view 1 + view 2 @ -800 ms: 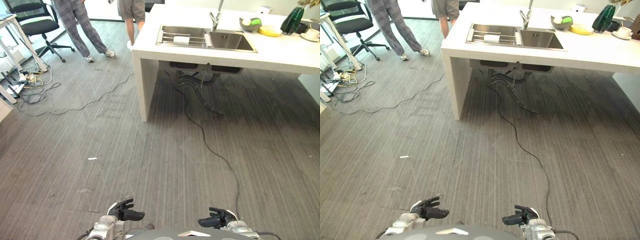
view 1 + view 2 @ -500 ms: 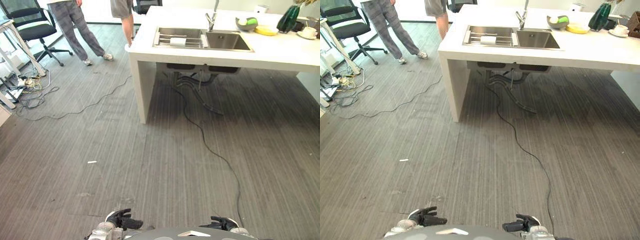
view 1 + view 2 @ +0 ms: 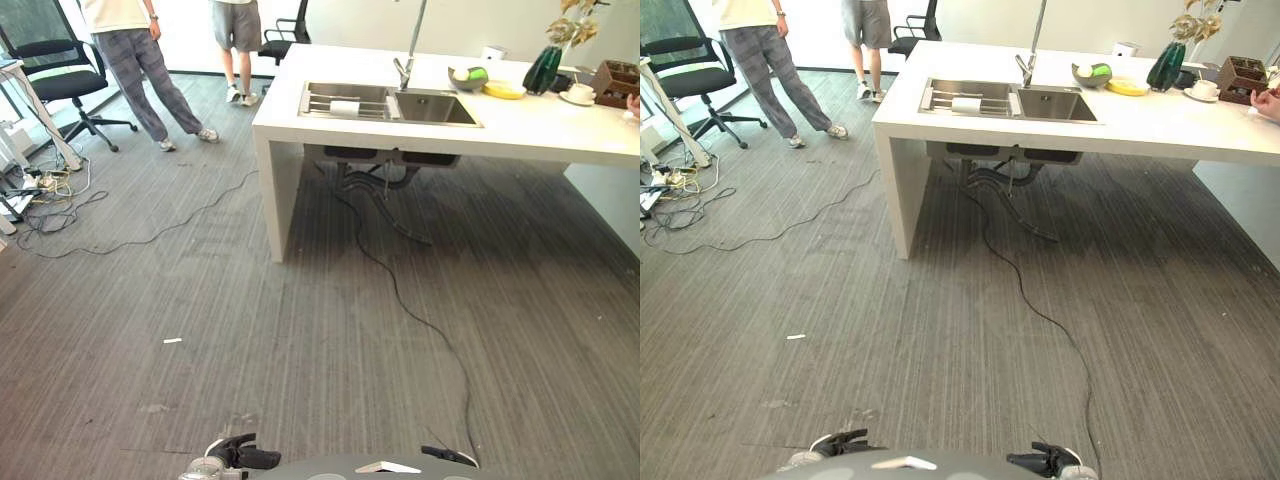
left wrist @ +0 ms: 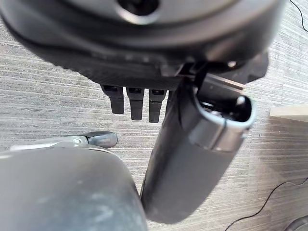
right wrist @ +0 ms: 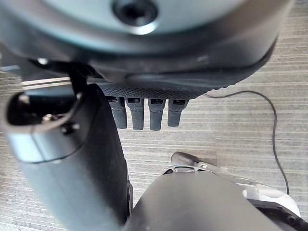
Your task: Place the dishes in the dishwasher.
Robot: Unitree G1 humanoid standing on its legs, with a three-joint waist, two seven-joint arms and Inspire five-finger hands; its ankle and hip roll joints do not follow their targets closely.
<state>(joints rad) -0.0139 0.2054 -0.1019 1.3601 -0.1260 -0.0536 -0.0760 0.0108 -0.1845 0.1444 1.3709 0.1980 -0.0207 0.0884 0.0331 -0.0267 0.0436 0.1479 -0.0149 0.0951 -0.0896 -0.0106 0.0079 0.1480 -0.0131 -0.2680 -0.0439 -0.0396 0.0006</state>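
While low at the view's near edge, left hand and right hand empty, fingers straight and relaxed over grey floor, holding nothing; same for the right fingers

Well ahead, white counter with steel sink; white dish lying on the rack in the sink's left basin

On the counter past the sink: bowl, yellow plate, green vase, cup

Far left, two people standing near an office chair
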